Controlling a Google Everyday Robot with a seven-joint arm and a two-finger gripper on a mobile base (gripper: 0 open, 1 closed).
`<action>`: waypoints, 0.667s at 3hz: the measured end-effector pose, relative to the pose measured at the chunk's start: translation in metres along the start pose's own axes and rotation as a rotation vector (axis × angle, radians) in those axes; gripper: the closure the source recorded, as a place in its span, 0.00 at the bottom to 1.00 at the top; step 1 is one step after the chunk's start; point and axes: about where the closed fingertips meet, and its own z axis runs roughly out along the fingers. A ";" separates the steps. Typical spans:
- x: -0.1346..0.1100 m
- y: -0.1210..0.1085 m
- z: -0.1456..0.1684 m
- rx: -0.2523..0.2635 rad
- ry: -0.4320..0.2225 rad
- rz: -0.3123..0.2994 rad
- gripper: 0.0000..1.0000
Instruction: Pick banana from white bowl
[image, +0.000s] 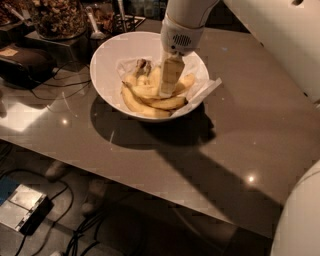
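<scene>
Table (240, 135): a grey-brown glossy top, with lamp glints on it.
White bowl (107, 55): stands toward the far left of the table, lined with crumpled white paper (206, 89) that sticks out over the right rim.
Banana (142, 107): lies loose along the front of the bowl, curved, its thin stem pointing up to the left.
Other bananas (150, 80): piled behind it, meeting at a brown stem end near the back of the bowl.
Gripper (168, 91): hangs straight down from the white arm into the middle of the bowl, its tip down among the fruit just behind the loose banana.
Grip: I cannot tell whether it is apart, together or clamped on anything.
Behind the bowl: a jar (55, 17) of brown bits and a spoon (95, 25).
Left edge: a black gadget (25, 62) with cables.
Floor: a grey box (22, 212) and more cables.
</scene>
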 end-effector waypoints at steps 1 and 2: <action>0.002 0.000 0.010 -0.019 -0.001 0.012 0.31; 0.003 0.001 0.019 -0.040 -0.002 0.013 0.35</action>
